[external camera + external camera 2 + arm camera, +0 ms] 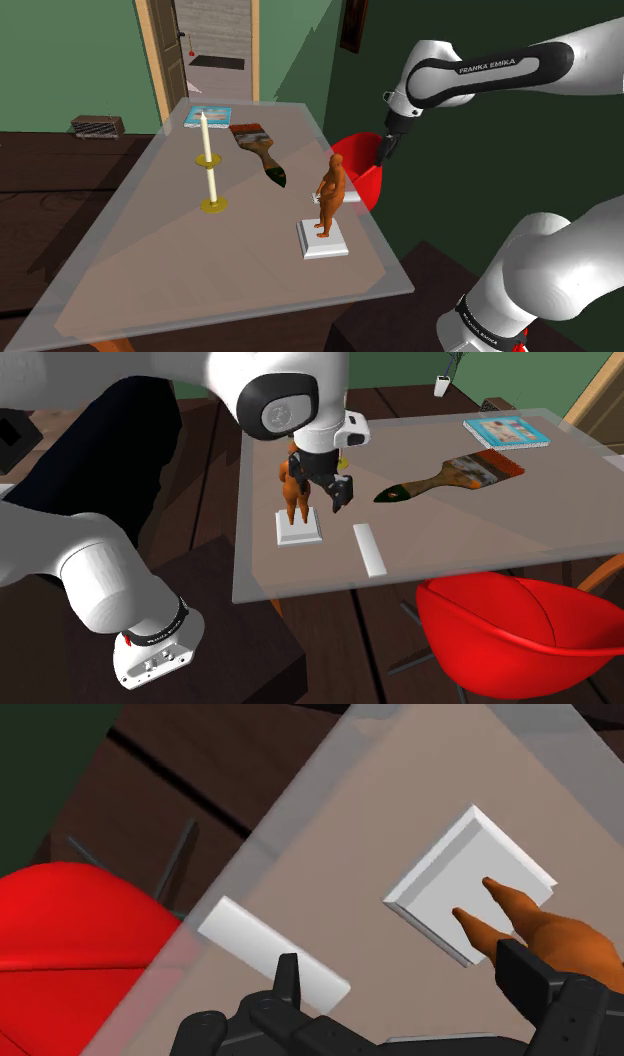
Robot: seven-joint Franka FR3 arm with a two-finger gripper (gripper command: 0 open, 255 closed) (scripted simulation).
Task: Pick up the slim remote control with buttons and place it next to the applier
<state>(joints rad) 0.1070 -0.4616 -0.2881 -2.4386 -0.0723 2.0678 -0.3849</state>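
Remote (369, 549), a plain white bar, lies near the tabletop (480, 537) edge. In the second exterior view it is at five o'clock from the end effector (338, 500), which hovers released and empty. It should descend squarely, spanning the narrow width and clearing the figurine (292, 487) at nine o'clock.

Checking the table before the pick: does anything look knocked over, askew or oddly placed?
Nothing is toppled or spilled. Only the white remote lies near the table edge, beside the red chair.
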